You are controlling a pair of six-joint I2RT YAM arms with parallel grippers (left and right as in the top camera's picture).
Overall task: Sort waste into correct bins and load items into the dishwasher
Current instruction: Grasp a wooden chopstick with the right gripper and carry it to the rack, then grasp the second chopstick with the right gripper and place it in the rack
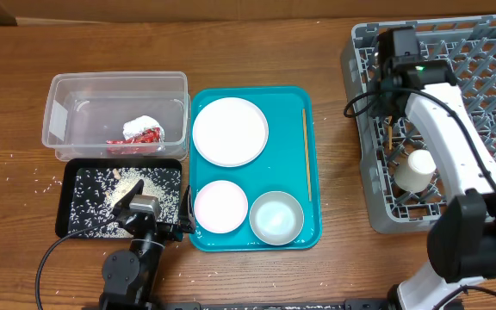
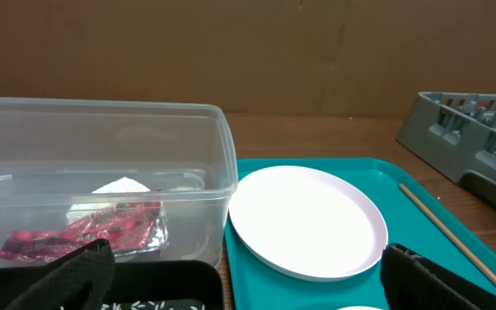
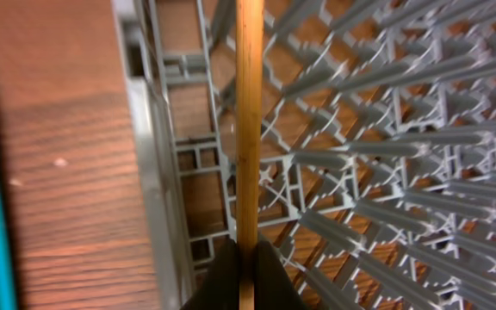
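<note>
Above the rack (image 3: 386,172), wrist view best shows right end effector (image 3: 246,257) apparently gripping chopstick (image 3: 248,103).

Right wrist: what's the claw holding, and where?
A chopstick, pinched in the right claw, apparently near one end; the rest juts over the rack.

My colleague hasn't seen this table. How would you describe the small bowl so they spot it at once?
Find the teal tray in the middle of the table. Three round pale dishes sit on it; the small bowl is in the corner nearest the robot, toward the grey rack. Unlike the large plate and the smaller plate, both flat, it has a deep, shaded hollow.
</note>
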